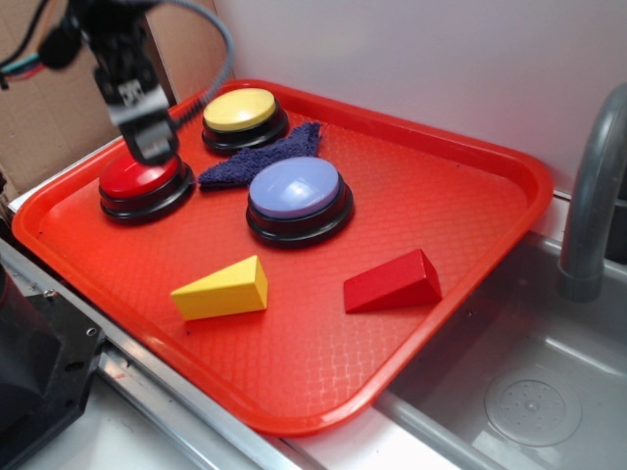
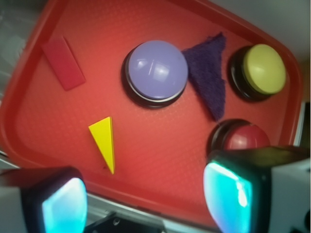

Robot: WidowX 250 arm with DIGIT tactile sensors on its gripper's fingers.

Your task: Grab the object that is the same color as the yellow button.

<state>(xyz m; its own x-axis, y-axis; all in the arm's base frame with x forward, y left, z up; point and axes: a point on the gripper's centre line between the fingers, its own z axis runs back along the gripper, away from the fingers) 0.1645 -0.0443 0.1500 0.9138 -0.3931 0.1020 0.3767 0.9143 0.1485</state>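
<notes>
A small yellow wedge block lies on the red tray near its front edge. The yellow button stands at the tray's back left on a black base. My gripper hangs above the tray's left side, over the red button, well away from the wedge. In the wrist view its fingers stand wide apart with nothing between them.
A pale purple button sits mid-tray beside a dark blue cloth. A red wedge block lies right of the yellow one. A steel sink and grey faucet are on the right.
</notes>
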